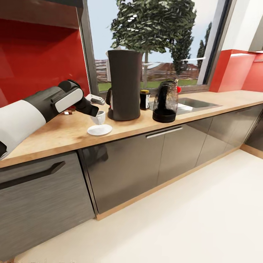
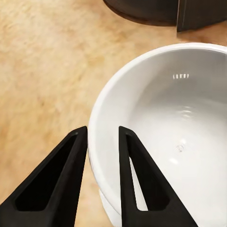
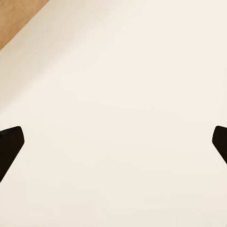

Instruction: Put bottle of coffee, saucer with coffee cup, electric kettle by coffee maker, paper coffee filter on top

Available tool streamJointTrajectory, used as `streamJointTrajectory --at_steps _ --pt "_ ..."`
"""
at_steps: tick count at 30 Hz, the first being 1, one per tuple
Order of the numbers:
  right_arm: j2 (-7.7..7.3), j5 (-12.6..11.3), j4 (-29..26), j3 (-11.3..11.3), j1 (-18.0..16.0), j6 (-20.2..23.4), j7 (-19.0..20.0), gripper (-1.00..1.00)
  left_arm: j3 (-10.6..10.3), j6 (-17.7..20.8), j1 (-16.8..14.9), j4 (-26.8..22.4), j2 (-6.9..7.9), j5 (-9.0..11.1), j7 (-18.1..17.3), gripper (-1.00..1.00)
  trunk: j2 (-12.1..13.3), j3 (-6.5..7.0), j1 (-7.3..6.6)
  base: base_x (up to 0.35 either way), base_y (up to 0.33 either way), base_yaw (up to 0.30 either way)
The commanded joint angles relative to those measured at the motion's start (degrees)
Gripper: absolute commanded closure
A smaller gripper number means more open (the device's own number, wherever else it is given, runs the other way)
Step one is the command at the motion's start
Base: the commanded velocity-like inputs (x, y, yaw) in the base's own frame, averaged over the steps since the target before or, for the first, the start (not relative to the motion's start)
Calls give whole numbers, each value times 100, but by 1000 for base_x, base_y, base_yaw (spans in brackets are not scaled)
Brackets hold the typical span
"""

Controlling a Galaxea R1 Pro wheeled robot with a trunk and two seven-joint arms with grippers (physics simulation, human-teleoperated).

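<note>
My left gripper (image 1: 96,114) is shut on the rim of the white coffee cup (image 1: 99,117), with one finger (image 2: 130,161) inside the cup (image 2: 175,127) and the other outside. The cup hangs right over the white saucer (image 1: 99,129); I cannot tell whether they touch. Just right of the saucer on the kitchen countertop (image 1: 54,137) stands the tall dark coffee maker (image 1: 124,84). Then come the yellow-lidded bottle of coffee (image 1: 144,99) and the glass electric kettle (image 1: 165,101). My right gripper (image 3: 113,146) is open over the cream floor. The paper coffee filter and the kitchen shelf are out of view.
A steel sink (image 1: 195,103) is set into the counter right of the kettle. A red backsplash (image 1: 40,58) and a window (image 1: 153,44) back the counter. Glossy dark cabinets (image 1: 146,160) run below it, with cream floor (image 1: 190,219) in front.
</note>
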Motion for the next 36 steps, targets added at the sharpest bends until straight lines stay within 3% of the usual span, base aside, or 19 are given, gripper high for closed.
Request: streamJointTrajectory --at_steps 1,20,25,36 --pt "-2 -29 9 47 -8 -42 9 -100 -32 2 -10 -15 8 54 51 100 -44 -24 22 0 0 0" --pt "-2 -29 9 47 -8 -42 9 -100 -83 2 -10 2 8 54 51 100 -245 -114 131 0 0 0" --pt "-2 -29 9 47 -8 -42 9 -100 -84 2 -10 21 14 54 51 100 -445 -204 241 0 0 0" --pt "-2 -29 9 47 -8 -42 9 -100 -84 2 -10 27 16 54 51 100 -445 -204 241 0 0 0"
